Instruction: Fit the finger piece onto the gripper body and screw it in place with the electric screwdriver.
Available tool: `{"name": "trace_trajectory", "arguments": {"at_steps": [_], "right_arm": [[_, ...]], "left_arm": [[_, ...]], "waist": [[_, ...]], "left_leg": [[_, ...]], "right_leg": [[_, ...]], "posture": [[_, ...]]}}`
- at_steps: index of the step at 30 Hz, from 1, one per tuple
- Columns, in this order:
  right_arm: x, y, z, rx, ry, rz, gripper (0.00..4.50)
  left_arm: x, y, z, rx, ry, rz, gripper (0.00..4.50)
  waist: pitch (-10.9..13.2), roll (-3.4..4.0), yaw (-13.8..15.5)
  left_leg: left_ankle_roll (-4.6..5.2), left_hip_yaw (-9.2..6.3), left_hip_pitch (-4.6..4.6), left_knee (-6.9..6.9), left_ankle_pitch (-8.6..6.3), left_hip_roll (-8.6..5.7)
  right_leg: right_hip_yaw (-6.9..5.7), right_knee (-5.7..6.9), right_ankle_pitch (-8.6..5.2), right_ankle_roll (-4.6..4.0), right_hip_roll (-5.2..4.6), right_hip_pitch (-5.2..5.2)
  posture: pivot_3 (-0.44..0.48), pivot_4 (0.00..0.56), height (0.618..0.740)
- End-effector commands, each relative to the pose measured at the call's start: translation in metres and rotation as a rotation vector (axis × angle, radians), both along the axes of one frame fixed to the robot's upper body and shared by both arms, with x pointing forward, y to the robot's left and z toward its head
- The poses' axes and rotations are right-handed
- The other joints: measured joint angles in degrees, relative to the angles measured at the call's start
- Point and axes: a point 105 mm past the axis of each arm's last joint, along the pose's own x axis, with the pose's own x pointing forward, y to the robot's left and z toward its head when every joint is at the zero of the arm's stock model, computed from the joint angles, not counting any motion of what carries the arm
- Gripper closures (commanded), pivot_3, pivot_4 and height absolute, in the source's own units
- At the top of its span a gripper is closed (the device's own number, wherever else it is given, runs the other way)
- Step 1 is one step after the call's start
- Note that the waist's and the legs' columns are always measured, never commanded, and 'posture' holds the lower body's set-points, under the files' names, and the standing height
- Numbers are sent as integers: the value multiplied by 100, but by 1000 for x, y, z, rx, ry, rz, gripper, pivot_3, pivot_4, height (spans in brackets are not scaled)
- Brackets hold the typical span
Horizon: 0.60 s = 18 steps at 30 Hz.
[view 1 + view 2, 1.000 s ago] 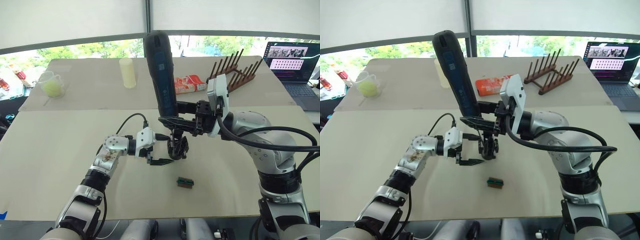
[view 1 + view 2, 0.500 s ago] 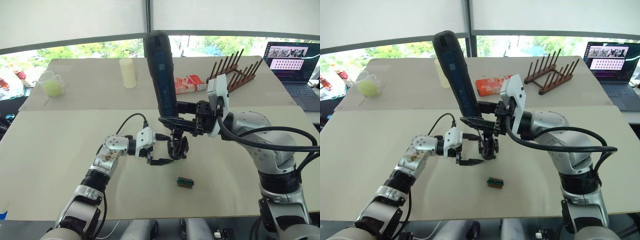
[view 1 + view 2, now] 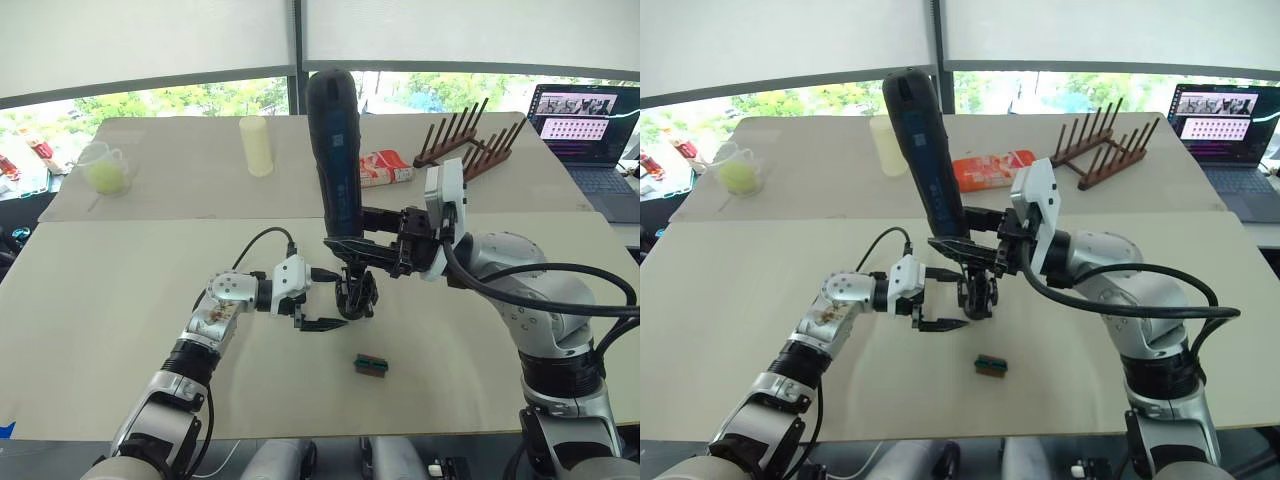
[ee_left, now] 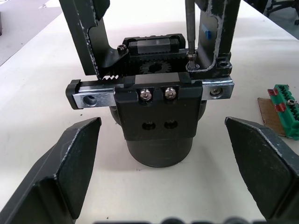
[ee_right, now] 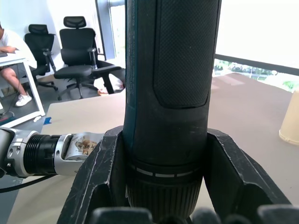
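Now we grip the top-heavy, rigid electric screwdriver [image 3: 333, 160] low on its barrel in our right gripper [image 3: 362, 249], bit on the small, stiff gripper body [image 4: 159, 116], which stands between our left gripper's [image 3: 322, 309] wide-open, empty fingers.

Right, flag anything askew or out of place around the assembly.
Nothing stands out. The electric screwdriver leans slightly, its bit down on the upright gripper body. A small green block lies loose beside it.
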Motion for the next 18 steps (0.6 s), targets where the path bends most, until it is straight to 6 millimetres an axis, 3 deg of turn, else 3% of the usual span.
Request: {"name": "trace_trajectory", "arguments": {"at_steps": [1, 8, 15, 18], "right_arm": [[-10, -3, 18, 39, -104, 9, 2585], [-11, -9, 16, 43, -98, -27, 2585], [-12, -10, 16, 46, -97, -44, 2585], [-12, -11, 13, 48, -93, -52, 2585]], "left_arm": [[-2, -5, 0, -4, 1, -12, 0], [4, -20, -12, -7, 21, 29, 0], [5, -26, -11, -48, 48, 30, 0], [5, -27, -10, -59, 49, 24, 873]], "waist": [[0, 0, 2], [-1, -1, 8], [-1, -1, 11], [-1, -1, 13]], "left_leg": [[0, 0, 0, 0, 0, 0], [1, -1, 0, 2, 0, -3], [0, -1, 0, 2, 0, -2], [1, 0, 0, 2, 0, -3]], "right_leg": [[0, 0, 0, 0, 0, 0], [-1, -1, 0, 0, 1, 3], [-1, 2, 0, 0, -2, 2], [-1, 1, 0, 0, -1, 3]], "posture": [[0, 150, 740], [0, 150, 740], [0, 150, 740], [0, 150, 740]]}}
